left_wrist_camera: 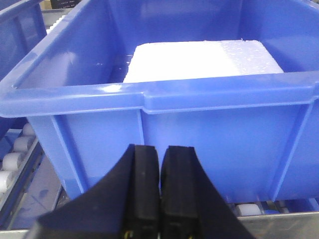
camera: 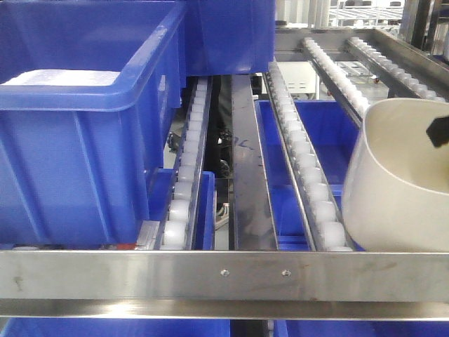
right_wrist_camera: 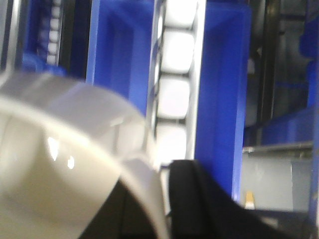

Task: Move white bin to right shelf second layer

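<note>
The white bin (camera: 400, 189) is a glossy off-white tub, tilted, at the right edge of the exterior view. It hangs over the right shelf second layer, whose roller rail (camera: 302, 161) slopes down to the steel front bar (camera: 252, 274). A black finger of my right gripper (camera: 438, 131) shows at the bin's rim. In the right wrist view the right gripper (right_wrist_camera: 154, 184) is shut on the white bin (right_wrist_camera: 65, 149), its rim between the fingers. My left gripper (left_wrist_camera: 160, 149) is shut and empty, just in front of a blue crate (left_wrist_camera: 199, 114).
A large blue crate (camera: 84, 126) fills the left lane and holds a white foam block (left_wrist_camera: 199, 59). Another blue crate (camera: 231, 35) stands behind it. More blue crates (camera: 316, 133) lie on the level below. A steel divider (camera: 249, 182) runs between the lanes.
</note>
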### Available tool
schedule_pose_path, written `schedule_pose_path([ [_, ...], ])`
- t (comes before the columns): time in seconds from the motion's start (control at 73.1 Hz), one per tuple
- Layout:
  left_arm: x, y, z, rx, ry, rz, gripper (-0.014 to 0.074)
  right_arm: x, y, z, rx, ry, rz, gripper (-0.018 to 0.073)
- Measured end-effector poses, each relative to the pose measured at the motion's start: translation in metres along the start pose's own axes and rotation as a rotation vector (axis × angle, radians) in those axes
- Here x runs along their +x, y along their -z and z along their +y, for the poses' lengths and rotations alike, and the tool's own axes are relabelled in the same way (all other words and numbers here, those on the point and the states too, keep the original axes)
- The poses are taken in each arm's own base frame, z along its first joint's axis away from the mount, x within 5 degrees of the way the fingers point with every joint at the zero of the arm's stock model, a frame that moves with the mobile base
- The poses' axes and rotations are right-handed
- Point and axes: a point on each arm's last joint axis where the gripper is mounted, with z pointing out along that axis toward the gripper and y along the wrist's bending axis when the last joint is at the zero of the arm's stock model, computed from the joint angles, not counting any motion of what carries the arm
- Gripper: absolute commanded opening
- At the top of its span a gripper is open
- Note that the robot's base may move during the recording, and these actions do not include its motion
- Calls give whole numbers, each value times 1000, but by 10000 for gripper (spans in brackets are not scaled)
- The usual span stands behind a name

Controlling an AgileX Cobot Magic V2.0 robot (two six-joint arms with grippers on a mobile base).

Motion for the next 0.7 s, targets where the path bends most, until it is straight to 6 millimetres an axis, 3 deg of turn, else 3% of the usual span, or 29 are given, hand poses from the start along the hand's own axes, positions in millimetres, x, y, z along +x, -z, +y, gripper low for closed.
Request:
schedule_pose_path([
  [0.082,0,0,0,0,0,0,85,1,0,0,0,-2,9,431],
  [0.698,0,0,0,0,0,0,85,1,0,1,-15,-47,2,431],
])
